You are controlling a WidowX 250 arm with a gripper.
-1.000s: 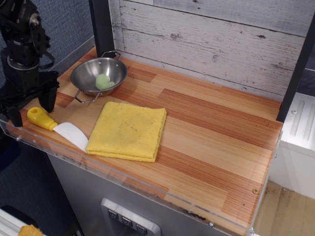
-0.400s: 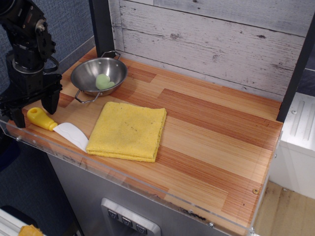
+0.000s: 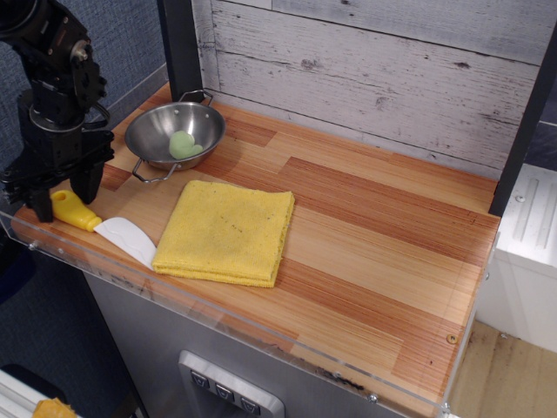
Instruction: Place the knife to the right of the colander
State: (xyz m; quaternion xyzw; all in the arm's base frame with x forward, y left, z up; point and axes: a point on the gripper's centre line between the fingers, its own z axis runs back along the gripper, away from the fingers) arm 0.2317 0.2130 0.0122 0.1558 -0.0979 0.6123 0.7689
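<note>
gripper point(image 3: 59, 193): black two-finger, fingers spread apart, straddling the knife's handle end; not clamped yet, contact with the handle can't be confirmed
knife point(image 3: 100, 223): flat on the near-left corner of the wooden counter point(image 3: 374, 235); yellow handle pointing far-left, white blade pointing near-right, blade tip just beside the cloth's left edge
colander point(image 3: 174, 132): far-left on the counter, upright, a pale green ball point(image 3: 181, 144) inside; near wire handle points toward the knife
yellow cloth point(image 3: 228, 231): folded, just right of the knife and near of the colander
target spot: bare wood right of the colander, far of the cloth; looks free
step (judged): lining up on the handle, grasp not made
risk 1: handle is bulbous and smooth, so a close too near its end could squeeze it out or spin the knife
risk 2: knife lies close to the near counter edge with its clear lip; a nudge from a finger could push it against the lip or skew it
risk 3: carrying right, a low blade could snag the cloth or knock the colander's wire handle
risk 4: off-centre grip means the blade droops and lands twisted
change vs earlier: arm has shifted right and come lower over the handle; handle now partly hidden by the fingers
unchanged: knife, cloth, colander and ball all in the same places
</note>
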